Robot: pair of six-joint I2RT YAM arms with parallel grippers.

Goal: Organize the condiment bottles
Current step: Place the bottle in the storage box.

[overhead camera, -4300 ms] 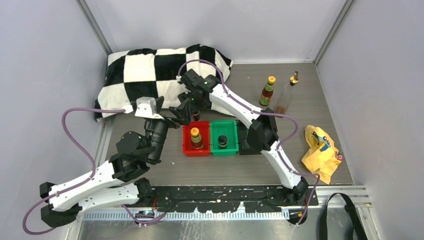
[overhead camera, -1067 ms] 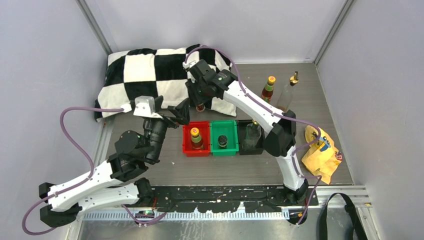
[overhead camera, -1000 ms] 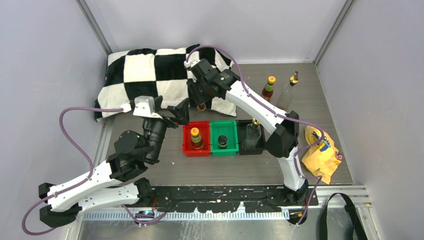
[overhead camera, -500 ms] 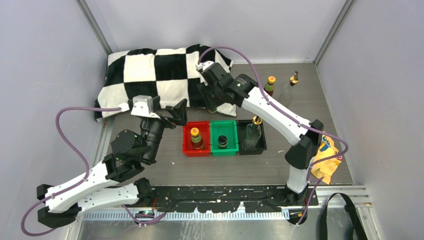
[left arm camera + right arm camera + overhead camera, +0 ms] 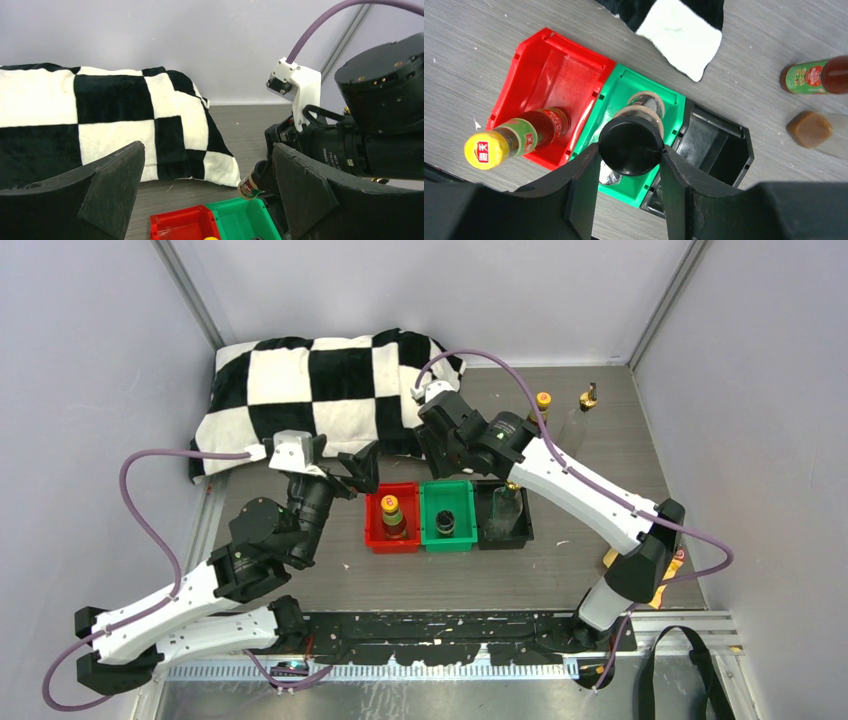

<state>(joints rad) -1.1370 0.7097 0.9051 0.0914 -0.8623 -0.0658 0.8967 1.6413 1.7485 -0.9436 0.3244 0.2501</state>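
My right gripper (image 5: pixel 630 150) is shut on the black cap of a short dark bottle (image 5: pixel 631 144). It hangs tilted just above the back edge of the green tray (image 5: pixel 447 490), and the left wrist view shows the same dark bottle (image 5: pixel 249 186). Another dark bottle (image 5: pixel 446 523) stands in that tray. A reddish bottle with a yellow cap (image 5: pixel 391 512) stands in the red tray (image 5: pixel 372 525). A clear glass bottle (image 5: pixel 507 505) stands in the black tray (image 5: pixel 524 536). At the back right stand one more reddish bottle (image 5: pixel 543 400) and a clear one (image 5: pixel 585 410). My left gripper (image 5: pixel 355 468) is open, left of the red tray.
A black-and-white checkered cloth (image 5: pixel 320 390) lies bunched at the back left, close behind the trays. A yellow bag (image 5: pixel 610 558) peeks out from behind the right arm's elbow at the right edge. Grey walls close in both sides.
The right arm has carried the dark bottle up and to the right, from in front of the cloth to above the green tray. The left arm has barely shifted.
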